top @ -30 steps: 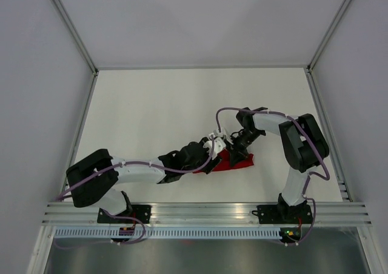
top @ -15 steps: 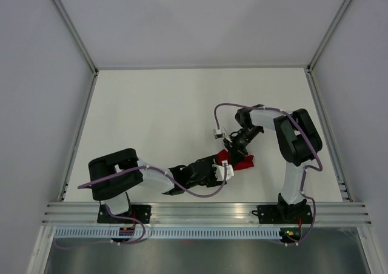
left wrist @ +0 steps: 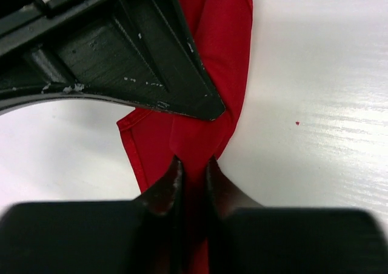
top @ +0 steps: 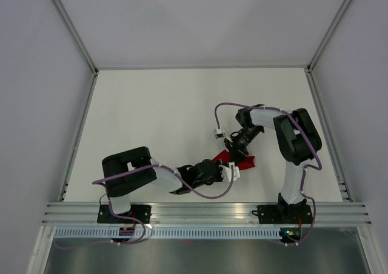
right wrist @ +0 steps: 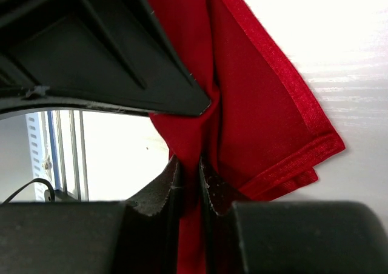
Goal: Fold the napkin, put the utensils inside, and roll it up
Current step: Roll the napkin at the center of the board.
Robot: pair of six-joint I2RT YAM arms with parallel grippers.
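Top external view: left jaws pinched tight on the bunched red napkin point(top: 244, 162), around 4 o'clock from the middle of the bench point(top: 151, 104). Right jaws are clamped on it too. I'd say we're at the folding step, no utensils in sight. Next move probably needs the cloth pulled flat.

The left arm point(top: 130, 168) and the right arm point(top: 298, 142) were built of bulky black joint housings joined by smooth white links point(top: 267, 117). A thin purple cable point(top: 225, 106) was looped along each arm, with small white tags point(top: 216, 132) fitted to it. Each arm was bolted down on a black base plate point(top: 124, 213). The left gripper point(left wrist: 193, 165) and the right gripper point(right wrist: 187, 163) were shown with dark, tapered fingers point(left wrist: 162, 192).
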